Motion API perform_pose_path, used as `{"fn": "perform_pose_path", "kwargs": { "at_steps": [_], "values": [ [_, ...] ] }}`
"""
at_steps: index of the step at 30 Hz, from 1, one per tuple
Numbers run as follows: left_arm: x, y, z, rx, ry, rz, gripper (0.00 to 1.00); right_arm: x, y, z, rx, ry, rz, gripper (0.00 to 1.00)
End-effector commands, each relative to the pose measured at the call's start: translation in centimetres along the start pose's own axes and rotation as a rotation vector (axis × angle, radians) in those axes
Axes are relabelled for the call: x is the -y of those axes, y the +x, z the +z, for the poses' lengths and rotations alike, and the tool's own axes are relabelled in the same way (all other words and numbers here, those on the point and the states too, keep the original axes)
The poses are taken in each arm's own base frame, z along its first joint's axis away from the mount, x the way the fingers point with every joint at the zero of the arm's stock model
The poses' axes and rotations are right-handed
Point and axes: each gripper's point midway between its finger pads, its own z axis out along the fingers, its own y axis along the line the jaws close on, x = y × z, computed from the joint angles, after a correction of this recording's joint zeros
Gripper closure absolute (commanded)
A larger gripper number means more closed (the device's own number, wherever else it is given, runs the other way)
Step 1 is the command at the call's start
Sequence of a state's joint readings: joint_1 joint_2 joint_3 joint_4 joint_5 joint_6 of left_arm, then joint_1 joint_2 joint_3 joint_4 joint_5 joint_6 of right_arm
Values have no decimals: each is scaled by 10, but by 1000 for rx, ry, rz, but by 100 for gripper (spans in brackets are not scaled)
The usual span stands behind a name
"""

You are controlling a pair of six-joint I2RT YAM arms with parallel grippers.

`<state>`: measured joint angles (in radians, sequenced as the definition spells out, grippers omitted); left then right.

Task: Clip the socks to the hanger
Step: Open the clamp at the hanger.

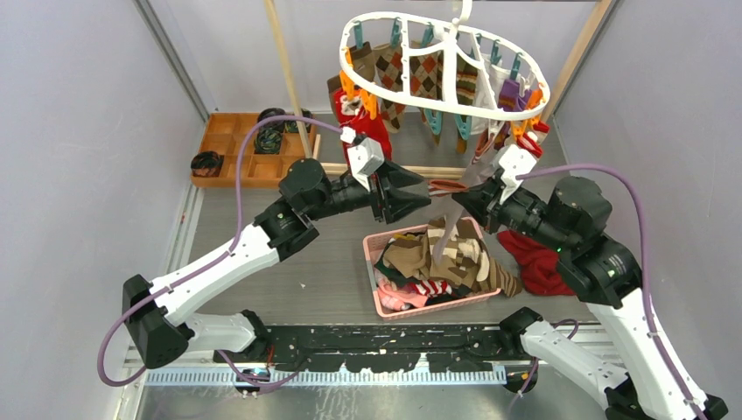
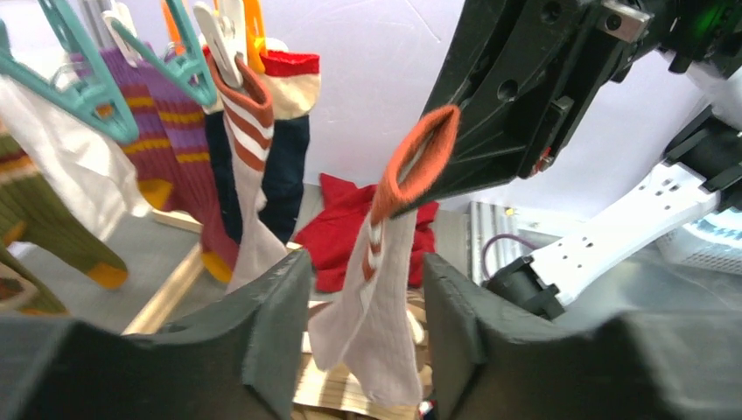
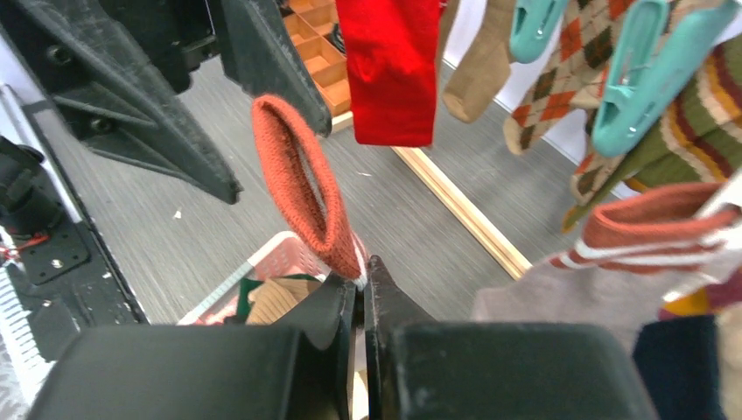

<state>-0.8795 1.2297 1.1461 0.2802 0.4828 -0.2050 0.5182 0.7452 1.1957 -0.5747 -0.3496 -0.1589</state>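
Note:
The white oval hanger [image 1: 446,66] hangs at the back with several socks clipped on orange and teal pegs. My right gripper [image 3: 360,267] is shut on the rust-orange cuff of a pale grey sock [image 3: 302,184]. The sock [image 2: 385,297] hangs down between my two grippers, above the pink basket. My left gripper [image 2: 363,297] is open, its two fingers on either side of the hanging sock without touching it. In the top view the left gripper [image 1: 420,194] faces the right gripper [image 1: 459,199], with the sock [image 1: 446,229] dangling between them.
A pink basket [image 1: 374,252] holds several loose socks [image 1: 446,258]. A plain red cloth [image 1: 535,261] lies right of it. A wooden tray [image 1: 229,149] with black rolls sits at the back left. Wooden posts [image 1: 289,79] flank the hanger.

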Motion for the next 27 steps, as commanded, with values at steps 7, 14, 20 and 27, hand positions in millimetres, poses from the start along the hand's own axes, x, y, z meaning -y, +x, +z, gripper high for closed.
{"fn": "perform_pose_path", "kwargs": {
  "at_steps": [7, 14, 20, 27],
  "values": [
    [9, -46, -12, 134, 40, -79, 22, 22, 8, -40, -70, 173, -97, 96],
    [-7, -76, 0, 191, -56, -270, 17, 26, 13, -48, -85, 224, -55, 97],
    [-23, -84, 8, 169, -163, -491, 17, 28, 12, -53, -60, 251, -42, 97],
    [-42, -69, 17, 109, -257, -521, 26, 28, 8, -48, -38, 249, -17, 97]
  ]
}}
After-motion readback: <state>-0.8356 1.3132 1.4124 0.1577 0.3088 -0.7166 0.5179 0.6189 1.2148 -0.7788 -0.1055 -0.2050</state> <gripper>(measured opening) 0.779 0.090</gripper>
